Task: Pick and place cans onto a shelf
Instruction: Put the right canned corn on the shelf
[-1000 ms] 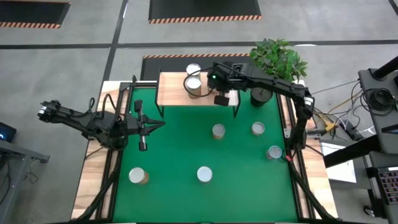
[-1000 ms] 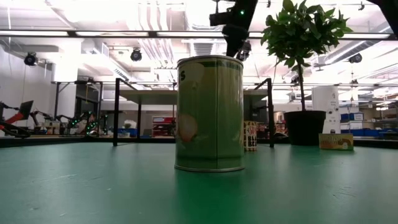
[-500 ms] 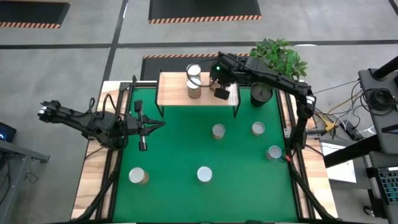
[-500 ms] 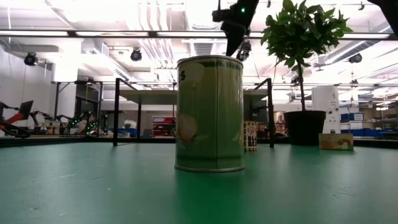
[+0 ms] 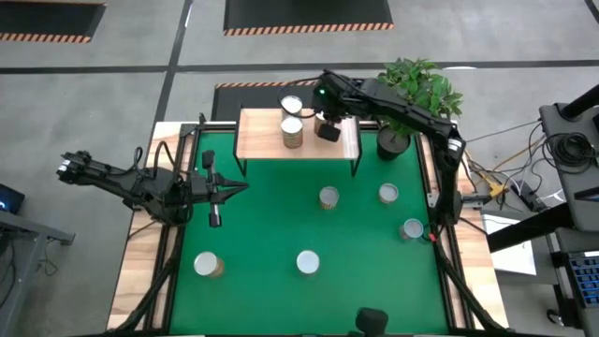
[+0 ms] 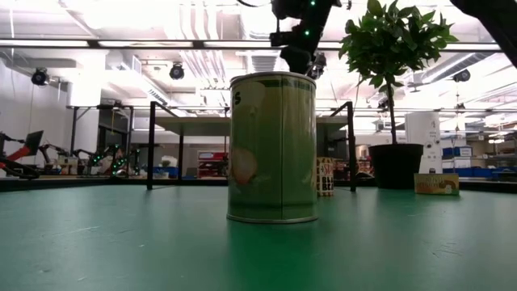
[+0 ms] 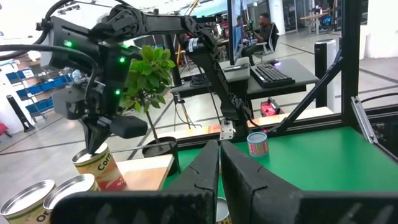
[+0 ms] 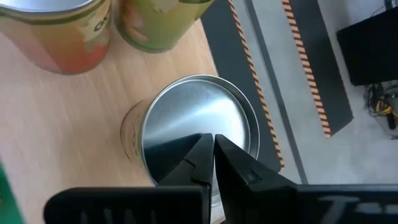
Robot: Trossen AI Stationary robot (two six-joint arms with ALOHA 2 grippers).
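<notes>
Green matting covered the table between light wood borders, with a workshop of benches and ceiling lights showing beyond it in the low view. That low view was partly blocked in the middle by one can standing close to the camera, so the shelf appeared only as thin black legs and a top edge behind it. From above, the shelf sat at the far edge of the mat, with a potted plant just beside its right end. The right gripper hung over the shelf's right part, and the can under it was partly hidden in the high view. The right wrist view showed that can's silver top directly below the fingers, which were pressed together with no gap and held nothing; whether the tips touched the lid could not be told. Two more cans stood touching each other on the shelf just left of that gripper, one behind the other. Five cans remained on the mat: three toward the right side and two nearer the front. The left gripper waited at the mat's left edge, well apart from every can, its fingers fully closed and empty. A dark object at the front edge was cut off and hard to identify.
</notes>
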